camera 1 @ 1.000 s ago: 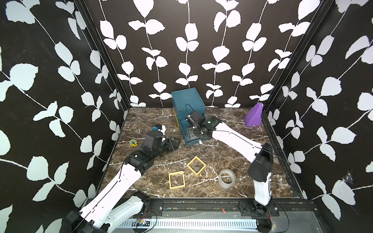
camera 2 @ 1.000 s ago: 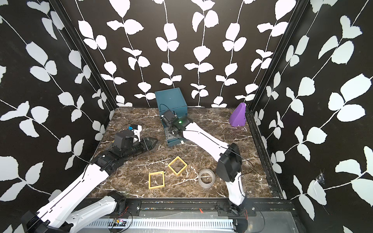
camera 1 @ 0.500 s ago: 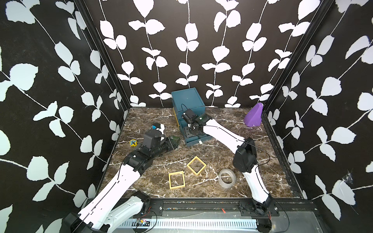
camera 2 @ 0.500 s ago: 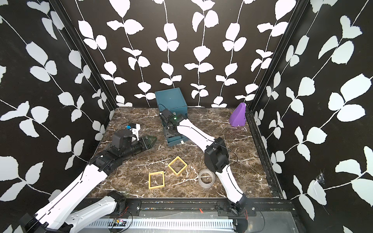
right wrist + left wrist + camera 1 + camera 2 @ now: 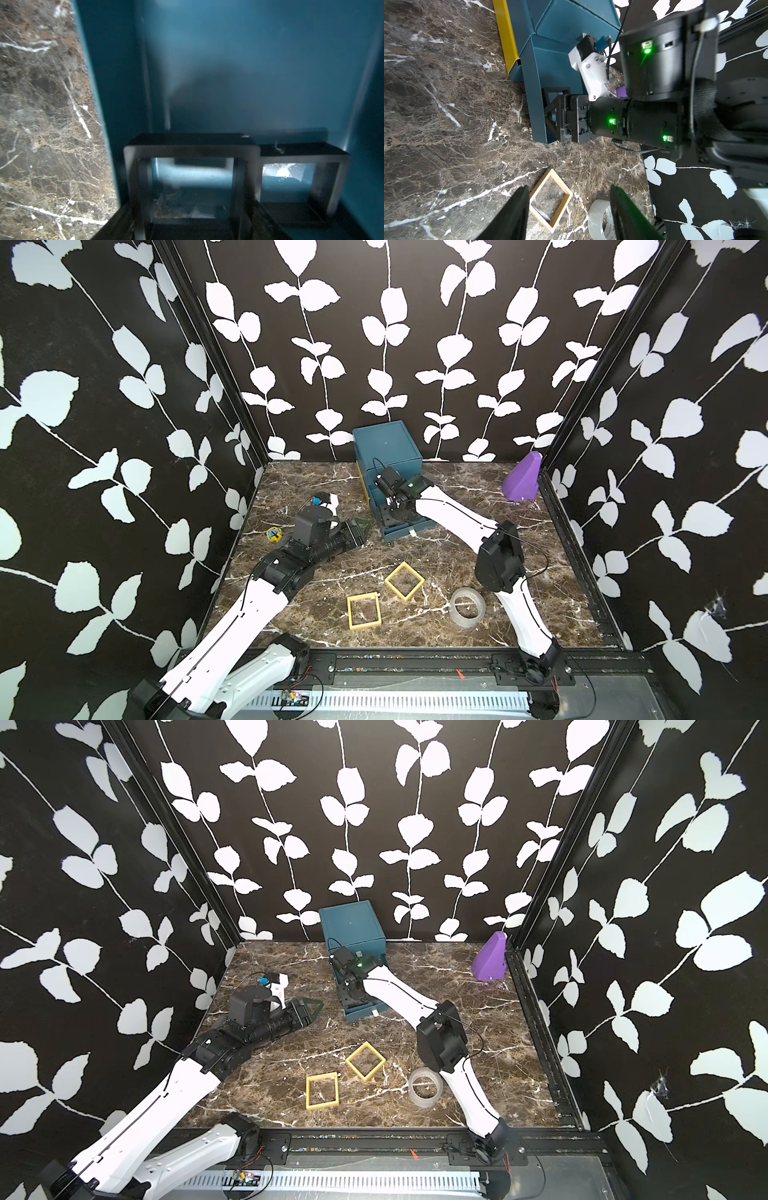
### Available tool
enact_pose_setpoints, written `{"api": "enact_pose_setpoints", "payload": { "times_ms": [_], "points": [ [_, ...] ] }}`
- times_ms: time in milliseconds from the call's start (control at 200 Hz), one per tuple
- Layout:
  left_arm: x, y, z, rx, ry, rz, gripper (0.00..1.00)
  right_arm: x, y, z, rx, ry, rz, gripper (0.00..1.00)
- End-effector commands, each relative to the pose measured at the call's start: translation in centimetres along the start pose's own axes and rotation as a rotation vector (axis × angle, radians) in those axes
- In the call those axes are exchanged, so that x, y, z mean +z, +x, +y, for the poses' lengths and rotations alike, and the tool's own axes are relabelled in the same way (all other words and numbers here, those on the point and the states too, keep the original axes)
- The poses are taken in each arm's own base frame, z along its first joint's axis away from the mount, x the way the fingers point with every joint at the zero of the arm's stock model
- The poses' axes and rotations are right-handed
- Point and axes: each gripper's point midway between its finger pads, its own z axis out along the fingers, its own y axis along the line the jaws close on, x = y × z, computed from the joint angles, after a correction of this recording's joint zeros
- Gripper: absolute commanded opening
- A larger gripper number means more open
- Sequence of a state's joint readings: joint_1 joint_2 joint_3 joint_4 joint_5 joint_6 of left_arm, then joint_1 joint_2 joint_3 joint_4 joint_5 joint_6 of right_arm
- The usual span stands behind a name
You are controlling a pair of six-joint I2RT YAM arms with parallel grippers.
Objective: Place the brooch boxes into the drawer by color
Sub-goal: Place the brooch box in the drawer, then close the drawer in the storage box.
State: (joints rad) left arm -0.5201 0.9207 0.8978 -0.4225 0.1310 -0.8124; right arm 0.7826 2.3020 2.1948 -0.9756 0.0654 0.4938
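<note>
The teal drawer (image 5: 388,443) (image 5: 351,925) stands at the back with its bottom tray pulled out. My right gripper (image 5: 399,512) (image 5: 191,218) reaches down into that tray, shut on a black brooch box (image 5: 191,149) (image 5: 555,89). A second black brooch box (image 5: 301,152) lies beside it in the tray. Two yellow brooch boxes (image 5: 395,571) (image 5: 351,612) lie flat on the marble floor in front. Left of the drawer hangs my left gripper (image 5: 359,531) (image 5: 569,187), open and holding nothing. One yellow box (image 5: 561,213) shows beyond its fingers.
A clear tape roll (image 5: 467,620) lies near the right arm's elbow. A purple wedge (image 5: 521,481) leans in the back right corner. By the left wall rests a small yellow and blue item (image 5: 274,534). Patterned walls close three sides.
The right arm has drawn its elbow in toward the drawer and carried the gripper a little further back over the open tray. The left arm has barely moved.
</note>
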Motion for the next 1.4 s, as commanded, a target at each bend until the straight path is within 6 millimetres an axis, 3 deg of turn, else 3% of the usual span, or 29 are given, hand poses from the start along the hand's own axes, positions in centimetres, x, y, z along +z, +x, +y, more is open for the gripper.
{"api": "enact_pose_setpoints", "payload": {
  "times_ms": [0,275,420,660,740,865,985,1020,1030,1055,1205,1395],
  "points": [
    [-0.5,-0.7,-0.8,-0.002,0.023,-0.019,0.60,0.3,-0.5,-0.5,0.022,-0.003,0.001,0.66],
    [-0.5,-0.7,-0.8,-0.005,0.028,-0.016,0.60,0.7,-0.6,-0.6,0.032,-0.008,0.012,0.90],
    [-0.4,-0.7,-0.9,-0.005,0.030,-0.010,0.60,-0.9,-1.5,-0.3,0.044,-0.024,-0.014,0.94],
    [0.1,-1.6,-1.6,0.006,0.033,-0.001,0.64,-9.4,-4.6,-0.7,0.129,-0.079,-0.201,0.86],
    [0.4,-2.8,-1.7,0.000,0.037,-0.010,0.65,-11.6,-4.3,-1.5,0.216,-0.131,-0.239,0.78],
    [1.3,-4.9,-1.6,-0.010,0.044,-0.025,0.65,-13.1,-2.6,-2.8,0.404,-0.281,-0.276,0.65],
    [2.8,-6.8,-1.3,-0.007,0.040,-0.023,0.66,-13.5,-0.5,-4.1,0.608,-0.456,-0.294,0.57],
    [3.3,-7.4,-1.2,-0.004,0.040,-0.022,0.66,-12.5,0.3,-4.5,0.663,-0.483,-0.274,0.57],
    [3.4,-7.6,-1.2,-0.005,0.038,-0.023,0.66,-13.5,0.3,-4.6,0.672,-0.508,-0.292,0.57],
    [3.8,-8.0,-1.2,0.001,0.038,-0.025,0.66,-13.9,0.4,-4.6,0.702,-0.547,-0.299,0.57],
    [6.1,-10.9,-1.2,0.047,0.031,-0.033,0.68,-10.7,3.7,-4.7,0.880,-0.671,-0.224,0.56],
    [9.6,-14.6,-0.9,0.078,0.032,-0.035,0.68,-8.0,5.7,-4.6,1.005,-0.749,-0.185,0.56]
  ]
}}
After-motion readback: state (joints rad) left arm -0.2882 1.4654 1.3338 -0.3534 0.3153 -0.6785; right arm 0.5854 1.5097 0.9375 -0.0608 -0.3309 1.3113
